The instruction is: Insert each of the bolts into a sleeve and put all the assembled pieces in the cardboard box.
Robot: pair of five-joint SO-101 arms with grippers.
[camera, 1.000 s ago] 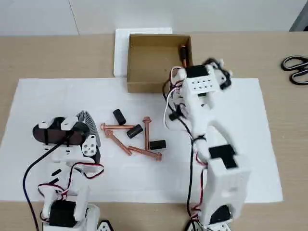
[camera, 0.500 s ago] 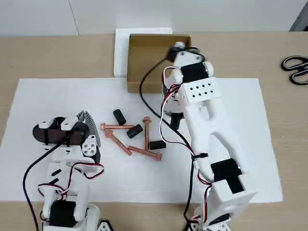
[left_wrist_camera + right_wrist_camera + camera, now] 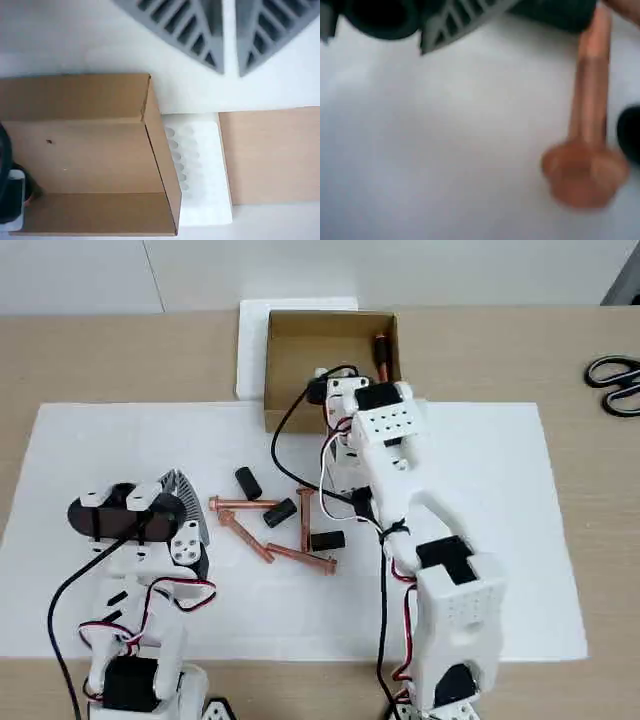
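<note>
Several copper bolts [image 3: 243, 504] and three loose black sleeves [image 3: 280, 511] lie on the white sheet between the arms. The cardboard box [image 3: 285, 365] stands at the back, also seen in the left wrist view [image 3: 90, 155]. One sleeved bolt [image 3: 380, 348] lies against its right wall. My right gripper [image 3: 335, 460] hangs low over the sheet just in front of the box, close to an upright-lying bolt [image 3: 305, 515]. That bolt's head [image 3: 585, 172] looms close, with a black sleeve [image 3: 630, 135] beside it. My left gripper [image 3: 185, 502] rests at the left, shut and holding nothing [image 3: 227, 50].
A white foam tray [image 3: 252, 350] sits behind the box on its left side. Scissors [image 3: 615, 383] lie at the far right edge of the wooden table. The right arm's cables [image 3: 300, 430] loop in front of the box.
The right arm swung from the box's right wall leftward and down toward the loose bolts. The left arm has stayed still.
</note>
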